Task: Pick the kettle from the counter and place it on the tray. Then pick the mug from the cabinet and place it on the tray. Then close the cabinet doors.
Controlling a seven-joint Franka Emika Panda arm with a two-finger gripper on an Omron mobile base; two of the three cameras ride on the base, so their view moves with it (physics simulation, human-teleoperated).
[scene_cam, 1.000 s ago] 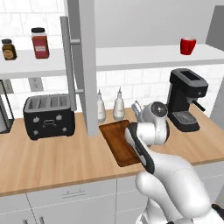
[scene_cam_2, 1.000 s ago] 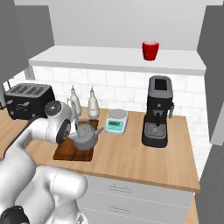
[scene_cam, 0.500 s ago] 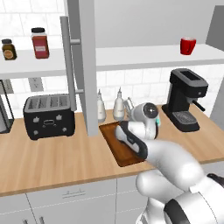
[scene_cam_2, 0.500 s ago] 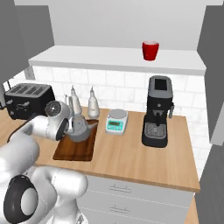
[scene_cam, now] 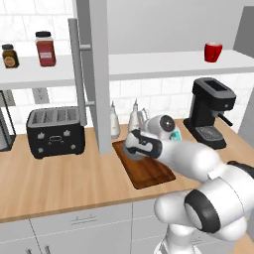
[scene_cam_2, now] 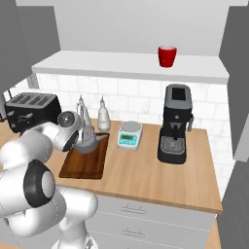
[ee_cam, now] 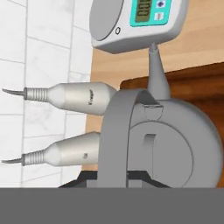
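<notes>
The grey kettle (scene_cam_2: 88, 141) is at the back end of the dark wooden tray (scene_cam_2: 82, 167), spout toward the scale. Whether it rests on the board I cannot tell. My gripper (scene_cam: 135, 148) is shut on the kettle's arched handle (ee_cam: 114, 131), and the hand view looks down on the kettle (ee_cam: 179, 146) over the tray (ee_cam: 205, 81). The red mug (scene_cam: 213, 51) stands on the white shelf of the open cabinet (scene_cam: 168, 63), also seen as the mug (scene_cam_2: 167, 55). One grey cabinet door (scene_cam: 97, 74) stands open on the left, another door (scene_cam_2: 238, 92) on the right.
Two white bottles (scene_cam_2: 103, 115) stand against the tiles just behind the tray. A scale (scene_cam_2: 129, 134) and a black coffee machine (scene_cam_2: 175, 124) sit to its right, a black toaster (scene_cam: 54, 132) to its left. Two jars (scene_cam: 44, 48) sit on the left shelf.
My arm has swung left with the kettle in its grip, from the tray's right side to its back end. The gripper stays shut.
</notes>
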